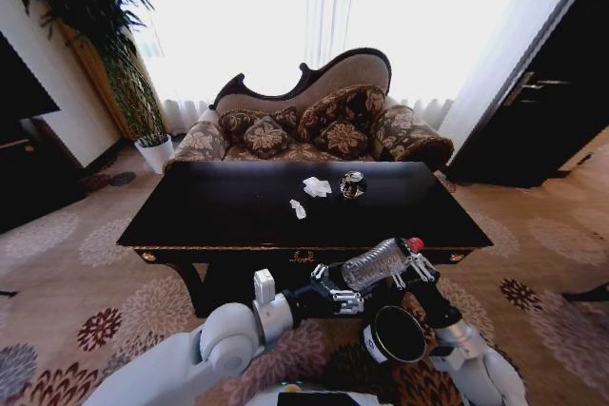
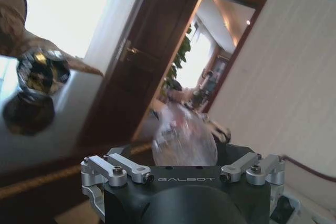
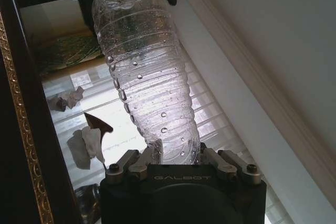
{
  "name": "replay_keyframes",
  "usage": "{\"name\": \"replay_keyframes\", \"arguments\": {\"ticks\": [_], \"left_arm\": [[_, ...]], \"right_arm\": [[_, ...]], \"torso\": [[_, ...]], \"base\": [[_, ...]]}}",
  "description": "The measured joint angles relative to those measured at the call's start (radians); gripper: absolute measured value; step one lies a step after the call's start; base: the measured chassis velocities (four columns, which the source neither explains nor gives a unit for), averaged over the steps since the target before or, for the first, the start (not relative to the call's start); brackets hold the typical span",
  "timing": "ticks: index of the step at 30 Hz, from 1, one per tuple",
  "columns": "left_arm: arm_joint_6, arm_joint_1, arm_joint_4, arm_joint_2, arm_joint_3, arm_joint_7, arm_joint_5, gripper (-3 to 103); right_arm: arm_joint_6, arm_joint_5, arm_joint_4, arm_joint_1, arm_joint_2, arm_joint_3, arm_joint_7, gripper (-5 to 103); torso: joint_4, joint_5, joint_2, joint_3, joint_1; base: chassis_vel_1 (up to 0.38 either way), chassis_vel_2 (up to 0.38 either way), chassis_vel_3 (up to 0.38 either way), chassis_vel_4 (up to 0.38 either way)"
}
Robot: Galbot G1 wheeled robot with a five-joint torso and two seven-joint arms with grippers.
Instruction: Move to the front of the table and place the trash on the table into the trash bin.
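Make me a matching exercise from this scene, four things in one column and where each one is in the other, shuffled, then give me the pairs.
Things:
1. clear ribbed plastic bottle
2. dark shiny glass bowl
3. white crumpled paper wad
4. round dark trash bin

Places:
A. on the patterned carpet, in front of the table
B. on the glossy black table, just left of the bowl
C. held in the right gripper, near its red cap
D. on the table, just right of the paper wad

Pairs: 1-C, 2-D, 3-B, 4-A
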State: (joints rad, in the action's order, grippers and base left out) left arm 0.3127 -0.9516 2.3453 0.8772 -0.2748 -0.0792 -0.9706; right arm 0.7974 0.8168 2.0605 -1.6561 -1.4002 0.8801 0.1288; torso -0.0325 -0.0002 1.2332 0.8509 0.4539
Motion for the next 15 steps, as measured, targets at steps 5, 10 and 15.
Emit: {"name": "replay_keyframes", "arguments": {"ticks": [5, 10, 15], "left_arm": [[-0.023, -0.03, 0.006, -0.011, 0.118, 0.004, 0.046, 100], [-0.055, -0.078, -0.006, -0.025, 0.274, 0.014, 0.113, 100], [-0.087, -0.129, -0.028, -0.019, 0.377, 0.016, 0.184, 100]], "right_arm": [[-0.022, -0.093, -0.062, -0.012, -0.005, -0.019, -0.02, 27], [-0.065, -0.246, -0.168, -0.015, -0.014, -0.048, -0.032, 27], [-0.08, -0.348, -0.246, -0.016, -0.03, -0.059, -0.035, 27]], "torso": [[-0.0001, 0.0, 0.0, 0.0, 0.0], [-0.0001, -0.0001, 0.0, 0.0, 0.0], [0.0, -0.0001, 0.0, 0.0, 0.0]], "base": [[0.0, 0.0, 0.0, 0.0], [0.0, 0.0, 0.0, 0.0], [0.0, 0.0, 0.0, 0.0]]}}
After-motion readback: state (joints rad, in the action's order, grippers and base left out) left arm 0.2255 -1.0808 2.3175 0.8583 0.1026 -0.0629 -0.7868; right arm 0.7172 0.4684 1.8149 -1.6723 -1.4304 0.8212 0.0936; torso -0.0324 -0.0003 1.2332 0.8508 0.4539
